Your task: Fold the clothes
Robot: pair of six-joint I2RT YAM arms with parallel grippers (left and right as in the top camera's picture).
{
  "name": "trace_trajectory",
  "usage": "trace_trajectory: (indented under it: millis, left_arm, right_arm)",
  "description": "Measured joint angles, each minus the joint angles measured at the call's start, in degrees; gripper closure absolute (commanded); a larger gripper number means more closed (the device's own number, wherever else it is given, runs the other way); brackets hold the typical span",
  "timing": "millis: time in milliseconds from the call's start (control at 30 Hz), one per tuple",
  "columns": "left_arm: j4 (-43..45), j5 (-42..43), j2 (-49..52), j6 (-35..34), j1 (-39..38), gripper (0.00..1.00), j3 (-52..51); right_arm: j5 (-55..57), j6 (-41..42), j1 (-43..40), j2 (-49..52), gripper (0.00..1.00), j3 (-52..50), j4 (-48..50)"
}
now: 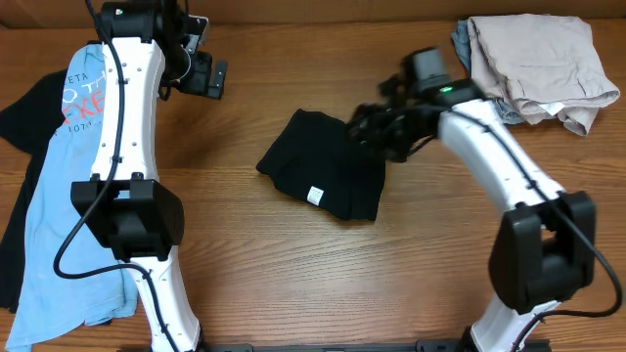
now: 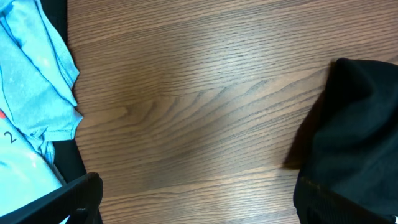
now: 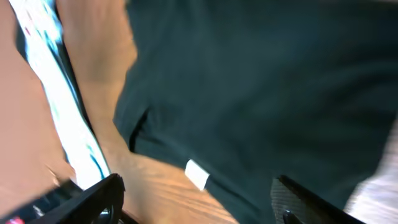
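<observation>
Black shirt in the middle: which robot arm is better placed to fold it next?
Right, probably. The right gripper is open at the black shirt's edge; the left gripper is off over bare table.

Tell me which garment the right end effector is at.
The black one mid-table, with the white tag; the blue shirt and beige pile lie at the far sides.

Left tool, right tool, both agape

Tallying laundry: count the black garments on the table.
2. One folded black garment lies at centre; the other black garment lies at the left edge, partly under the blue shirt. The far-right pile may hide more.
</observation>
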Motion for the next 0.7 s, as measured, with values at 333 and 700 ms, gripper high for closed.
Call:
trace_trajectory:
  millis: [333,700]
  left_arm:
    - [0.0,0.0,0.0,0.0,0.0,0.00,0.0]
    - [-0.4,0.0,0.0,0.0,0.0,0.00,0.0]
  right_arm:
    - [11.4,-0.1,13.4,0.0,0.22,-6.8,2.3]
    - [18.4,-2.4,10.3,2.7,0.22,-9.9,0.7]
